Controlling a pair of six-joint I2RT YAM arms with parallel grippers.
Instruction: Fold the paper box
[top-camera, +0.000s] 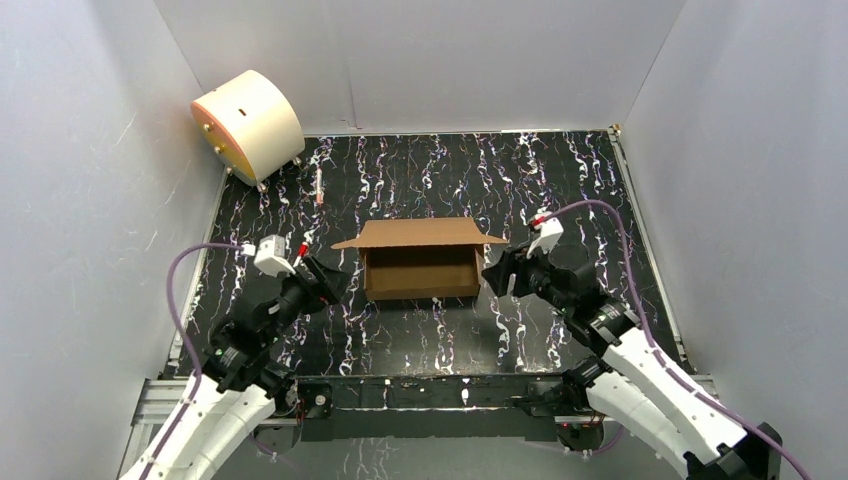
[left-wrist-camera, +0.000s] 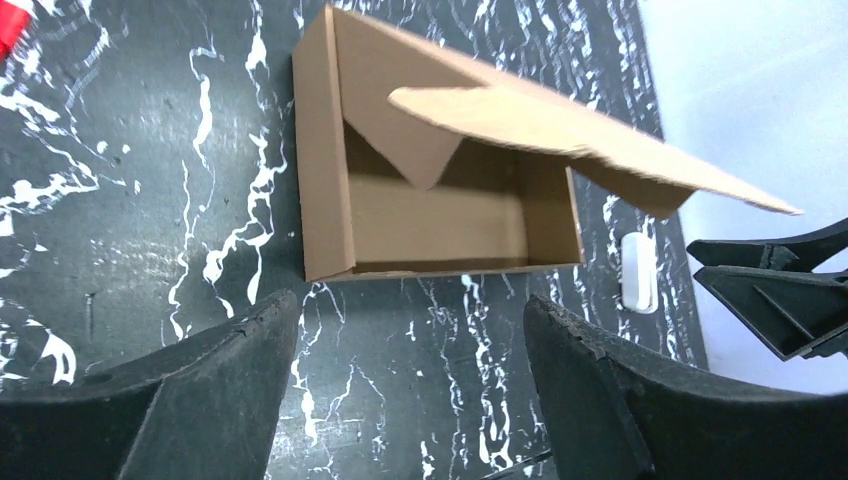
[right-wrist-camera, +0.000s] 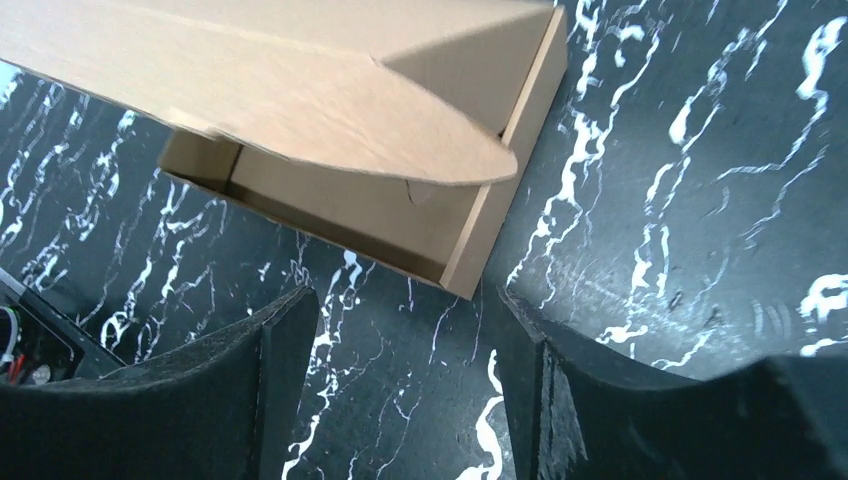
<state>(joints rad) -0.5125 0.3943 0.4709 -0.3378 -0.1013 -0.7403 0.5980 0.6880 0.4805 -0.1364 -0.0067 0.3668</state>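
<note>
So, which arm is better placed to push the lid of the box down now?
Probably the right, but only narrowly. The right pincer stands open close beside the box, near the end flap of the raised lid. The left pincer is open too, but a little farther from its side.

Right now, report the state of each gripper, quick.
Left gripper: open, holding nothing, short of the paper box.
Right gripper: open, holding nothing.
</note>
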